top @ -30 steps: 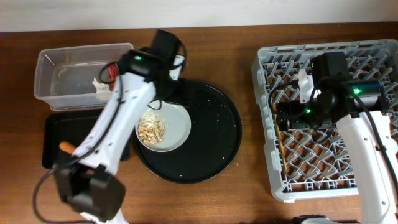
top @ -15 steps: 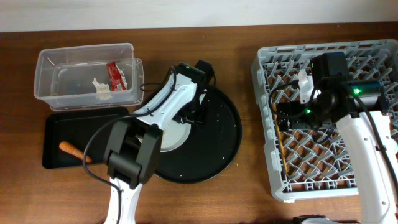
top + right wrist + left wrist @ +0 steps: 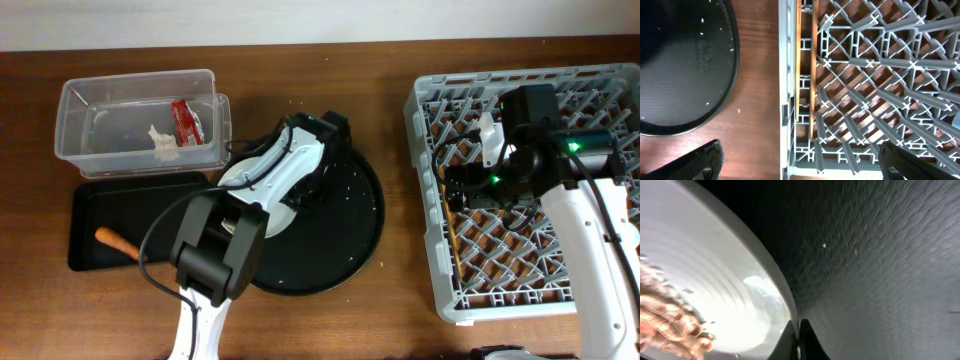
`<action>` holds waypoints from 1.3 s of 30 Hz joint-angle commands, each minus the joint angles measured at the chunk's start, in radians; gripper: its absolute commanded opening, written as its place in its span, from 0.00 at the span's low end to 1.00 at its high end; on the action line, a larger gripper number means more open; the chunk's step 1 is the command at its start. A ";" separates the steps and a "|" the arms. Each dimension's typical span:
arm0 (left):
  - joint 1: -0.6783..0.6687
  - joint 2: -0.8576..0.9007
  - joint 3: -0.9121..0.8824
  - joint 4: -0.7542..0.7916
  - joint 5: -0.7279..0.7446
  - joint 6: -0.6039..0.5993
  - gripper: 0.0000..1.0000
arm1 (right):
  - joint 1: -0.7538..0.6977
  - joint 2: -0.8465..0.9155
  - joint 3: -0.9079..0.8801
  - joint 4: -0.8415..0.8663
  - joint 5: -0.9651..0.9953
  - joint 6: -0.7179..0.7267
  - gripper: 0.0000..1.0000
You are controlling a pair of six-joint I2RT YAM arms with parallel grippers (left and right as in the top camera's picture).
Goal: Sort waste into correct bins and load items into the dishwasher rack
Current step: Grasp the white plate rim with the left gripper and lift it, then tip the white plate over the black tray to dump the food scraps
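The grey dishwasher rack (image 3: 530, 190) fills the right side of the table, and the wooden chopsticks (image 3: 805, 90) lie in it along its left wall. The large round black tray (image 3: 350, 240) sits mid-table, dotted with pale crumbs. At the upper left the clear box (image 3: 140, 120) holds the red snack wrapper (image 3: 187, 120) and the white scrap (image 3: 160, 140). Just in front of it, the black rectangular tray (image 3: 100, 200) holds the orange carrot (image 3: 115, 240). The white plate (image 3: 245, 175) sits at the round tray's upper-left edge, mostly covered by the left arm, with the beige food scraps (image 3: 670, 320) heaped in it. Half a second ago the plate showed lower down under the arm; now its rim pokes out on the side nearest the clear box, and the left wrist has shifted slightly the other way. The right arm and the bins' contents look the same. The left gripper (image 3: 799, 339) has its fingers drawn nearly together, pinching the plate's rim where it meets the round tray. The right gripper (image 3: 800, 170) hangs over the rack's left edge with its fingers spread wide, gripping nothing
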 commanded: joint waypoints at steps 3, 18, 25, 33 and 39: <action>0.006 -0.068 0.126 -0.096 -0.078 -0.071 0.00 | -0.005 0.000 -0.002 0.000 0.010 0.003 0.98; 0.081 -0.294 0.124 -0.313 -0.122 -0.230 0.00 | -0.005 0.000 -0.002 -0.011 0.028 0.003 0.98; 0.239 -0.428 -0.048 -0.245 -0.140 -0.189 0.00 | -0.005 0.000 -0.002 -0.010 0.029 0.003 0.98; 0.436 -0.436 -0.190 -0.039 0.177 0.130 0.00 | -0.005 0.000 -0.002 -0.010 0.036 0.003 0.98; 0.657 -0.436 -0.190 -0.056 0.565 0.378 0.01 | -0.005 0.000 -0.002 -0.016 0.036 0.003 0.98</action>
